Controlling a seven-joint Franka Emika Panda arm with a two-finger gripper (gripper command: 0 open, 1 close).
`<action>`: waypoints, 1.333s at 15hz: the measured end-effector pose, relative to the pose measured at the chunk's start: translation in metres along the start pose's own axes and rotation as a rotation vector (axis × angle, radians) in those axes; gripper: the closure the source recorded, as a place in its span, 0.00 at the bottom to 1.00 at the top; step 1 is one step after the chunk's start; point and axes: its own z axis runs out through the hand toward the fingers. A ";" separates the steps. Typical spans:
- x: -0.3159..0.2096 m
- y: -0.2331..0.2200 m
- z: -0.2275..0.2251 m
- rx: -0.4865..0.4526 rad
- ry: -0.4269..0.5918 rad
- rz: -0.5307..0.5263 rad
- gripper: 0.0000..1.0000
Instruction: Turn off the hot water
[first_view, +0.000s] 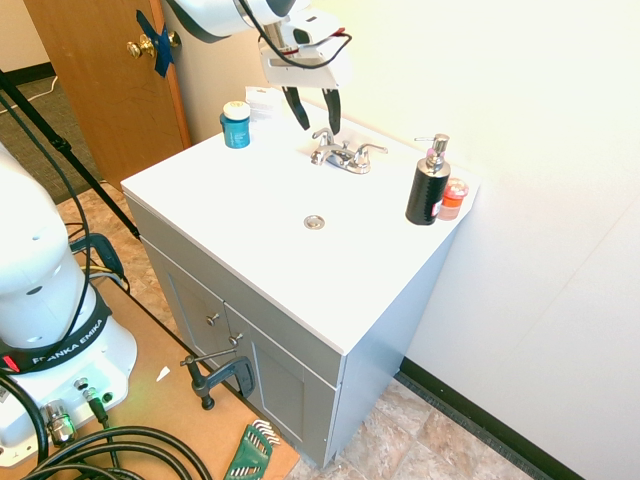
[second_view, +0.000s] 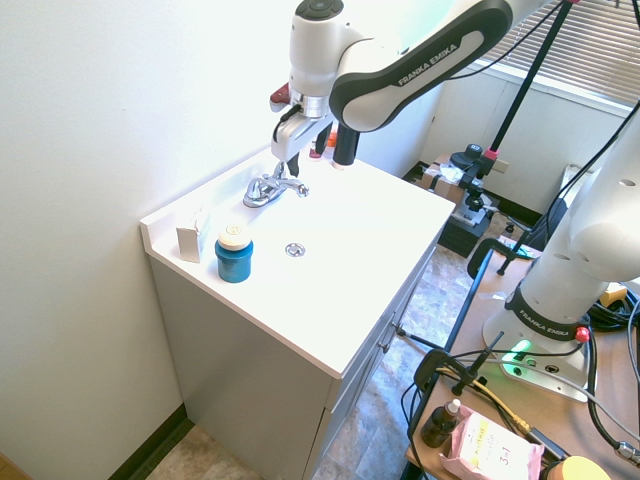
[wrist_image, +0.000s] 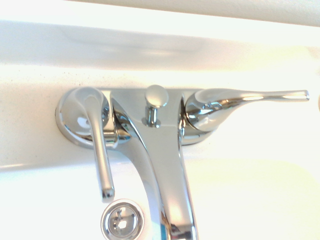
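So the biggest thing here is the grey bathroom vanity with the flat white top (first_view: 260, 225), and the white Franka arm (second_view: 410, 75) reaches in over it. Its black two-finger claw (first_view: 320, 128) hangs fingers-down with the fingers spread apart, nothing between them. The chrome two-lever faucet (first_view: 345, 158) sits at the wall side of the top, right below the claw, with a bit of air between them. Going smaller, there's a black cylindrical soap bottle with a metal pump (first_view: 428, 192) on one side of the faucet, and a blue jar with a cream lid (first_view: 236, 130) on the other, near a small white box (second_view: 191, 241). A clear orange-red jar (first_view: 453, 199) is just beside the soap. As for the faucet's slim chrome levers, one (wrist_image: 101, 150) points forward alongside the spout and the other (wrist_image: 250, 96) sticks out sideways; no clue which is hot, I can't see a marking. Smallest is the round metal drain (first_view: 314, 222), out in front of the spout.
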 end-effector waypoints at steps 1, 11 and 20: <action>0.000 -0.007 0.007 -0.006 0.004 -0.001 0.00; -0.004 -0.051 0.025 0.001 -0.047 0.026 0.00; -0.017 -0.090 0.020 0.059 -0.122 -0.009 0.00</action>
